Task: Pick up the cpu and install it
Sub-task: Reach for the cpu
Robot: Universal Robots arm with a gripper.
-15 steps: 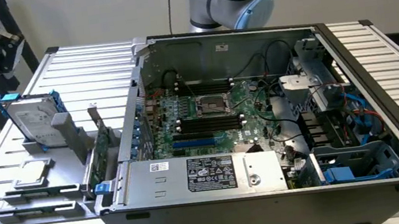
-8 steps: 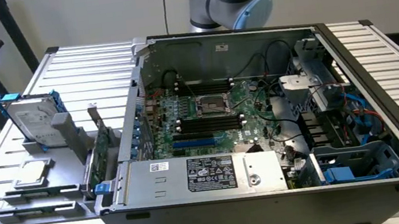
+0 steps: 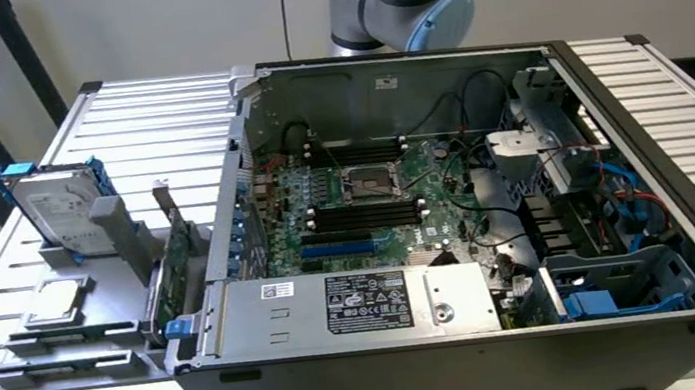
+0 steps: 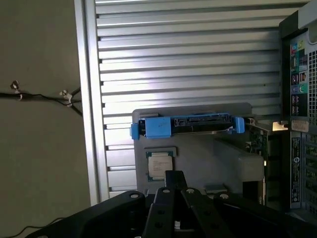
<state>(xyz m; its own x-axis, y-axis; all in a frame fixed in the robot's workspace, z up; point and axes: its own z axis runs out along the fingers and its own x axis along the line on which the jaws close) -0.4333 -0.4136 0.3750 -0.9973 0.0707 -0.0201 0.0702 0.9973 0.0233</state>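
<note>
The cpu is a small flat silver square lying on the grey holder block, at the exterior view's left beside the open computer case. From the wrist camera the cpu lies flat just beyond the tips of my gripper. The black fingers are shut with nothing between them, and they hang well above the holder, apart from the chip. Inside the case, the socket sits in the middle of the green motherboard. The arm's grey and blue joints rise behind the case.
A silver hard drive with blue brackets stands upright in the holder behind the cpu, also in the wrist view. An expansion card stands next to the case wall. The slatted metal table ends at the exterior view's left. A power supply fills the case front.
</note>
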